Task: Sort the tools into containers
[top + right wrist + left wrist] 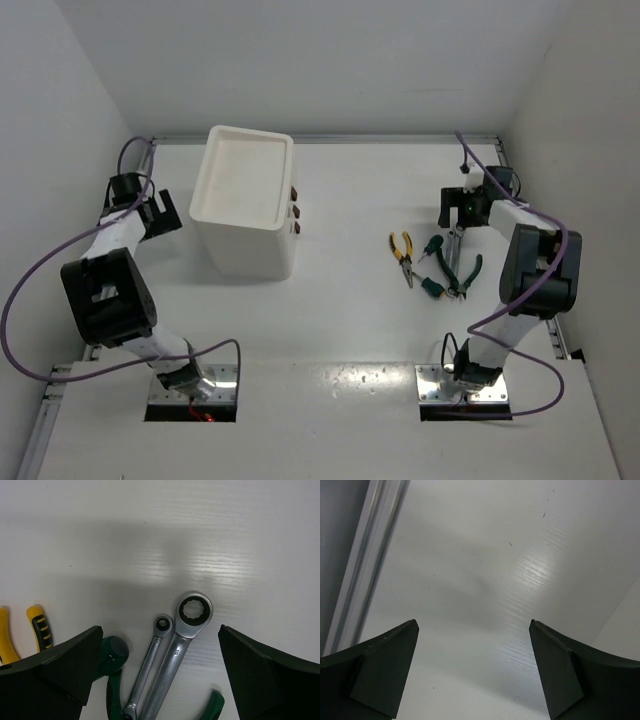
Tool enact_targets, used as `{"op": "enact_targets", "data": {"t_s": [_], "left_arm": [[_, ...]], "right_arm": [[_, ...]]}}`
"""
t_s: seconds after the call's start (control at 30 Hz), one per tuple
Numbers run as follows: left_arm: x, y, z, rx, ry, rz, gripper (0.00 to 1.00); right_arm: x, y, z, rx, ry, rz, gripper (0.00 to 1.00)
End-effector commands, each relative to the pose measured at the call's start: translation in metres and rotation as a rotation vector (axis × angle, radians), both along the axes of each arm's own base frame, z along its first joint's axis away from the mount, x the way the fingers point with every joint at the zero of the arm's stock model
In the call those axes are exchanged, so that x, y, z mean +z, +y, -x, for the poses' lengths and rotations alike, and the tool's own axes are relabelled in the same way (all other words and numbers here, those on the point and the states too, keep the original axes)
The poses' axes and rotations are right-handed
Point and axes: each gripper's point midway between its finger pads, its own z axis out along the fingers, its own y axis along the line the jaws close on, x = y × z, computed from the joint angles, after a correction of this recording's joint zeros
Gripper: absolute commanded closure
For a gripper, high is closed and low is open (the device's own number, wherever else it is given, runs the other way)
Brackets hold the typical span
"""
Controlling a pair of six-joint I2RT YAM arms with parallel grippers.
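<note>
Ops: Status, top view?
Dev: Drawer unit (245, 200) left of centre, left gripper (163, 220) near it. Yellow-handled pliers (402, 252) and green-handled pliers (462, 276) right, by right gripper (455, 225).
Ops: Left wrist?
Dev: Fingers (385, 670) spread — over table (485, 555).
Ops: Right wrist?
Dev: Fingers (55, 675) spread — two wrenches (172, 652) between them, nothing pinched.

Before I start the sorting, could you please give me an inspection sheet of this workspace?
Surface: white table.
Job's things: white drawer unit left of centre, tray top empty; yellow-handled pliers, green-handled pliers, two screwdrivers and two wrenches lie together at right, unsorted.
Clutter: nothing seen.
Grippers: left tool open over bare table; right tool open above the wrenches.
Cables: purple cables looping along each arm.
Surroundings: white walls.
</note>
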Motion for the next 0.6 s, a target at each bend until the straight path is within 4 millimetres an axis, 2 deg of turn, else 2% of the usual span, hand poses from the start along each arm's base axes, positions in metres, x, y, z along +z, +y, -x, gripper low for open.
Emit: {"op": "enact_targets", "data": {"t_s": [0.0,0.03,0.07,0.1,0.13,0.17,0.23,0.27,0.3,0.33,0.37,0.4,0.43,0.47,0.57], "left_arm": [[0.049,0.005,-0.015,-0.022,-0.139,-0.043,0.00],[0.056,0.002,-0.015,-0.040,-0.160,-0.045,0.00],[0.073,-0.003,-0.019,-0.073,-0.205,-0.042,0.02],[0.101,-0.007,-0.021,-0.094,-0.278,-0.053,0.04],[0.119,-0.007,-0.022,-0.116,-0.320,-0.066,0.07],[0.138,-0.017,-0.027,-0.176,-0.380,-0.055,0.11],[0.192,-0.021,-0.031,-0.238,-0.502,-0.090,0.12],[0.208,-0.020,-0.034,-0.240,-0.531,-0.106,0.12],[0.225,-0.019,-0.035,-0.250,-0.567,-0.116,0.17],[0.256,-0.022,-0.036,-0.269,-0.615,-0.132,0.19],[0.271,-0.026,-0.036,-0.289,-0.642,-0.134,0.21],[0.280,-0.034,-0.038,-0.333,-0.657,-0.111,0.26],[0.300,-0.042,-0.035,-0.365,-0.683,-0.106,0.28],[0.307,-0.049,-0.033,-0.391,-0.697,-0.085,0.30],[0.315,-0.075,-0.028,-0.460,-0.717,-0.007,0.36]], "right_arm": [[0.018,-0.001,-0.016,0.017,-0.061,0.008,0.00],[0.020,-0.001,-0.015,0.017,-0.061,0.008,0.00],[0.024,0.000,-0.016,0.023,-0.071,0.003,0.00],[0.024,0.000,-0.016,0.023,-0.072,0.003,0.00],[0.023,0.002,-0.013,0.029,-0.063,-0.006,0.00],[0.027,0.002,-0.014,0.029,-0.073,-0.004,0.00],[0.032,0.004,-0.015,0.035,-0.087,-0.008,0.00],[0.028,0.007,-0.010,0.049,-0.070,-0.016,0.00],[0.032,0.007,-0.010,0.049,-0.081,-0.013,0.00],[0.032,0.009,-0.010,0.068,-0.085,-0.017,0.00],[0.028,0.011,-0.005,0.073,-0.067,-0.029,0.00],[0.032,0.016,-0.006,0.084,-0.079,-0.026,0.00],[0.032,0.016,-0.006,0.084,-0.079,-0.026,0.00],[0.036,0.016,-0.007,0.085,-0.088,-0.024,0.00],[0.037,0.023,-0.003,0.108,-0.087,-0.055,0.00]]}}
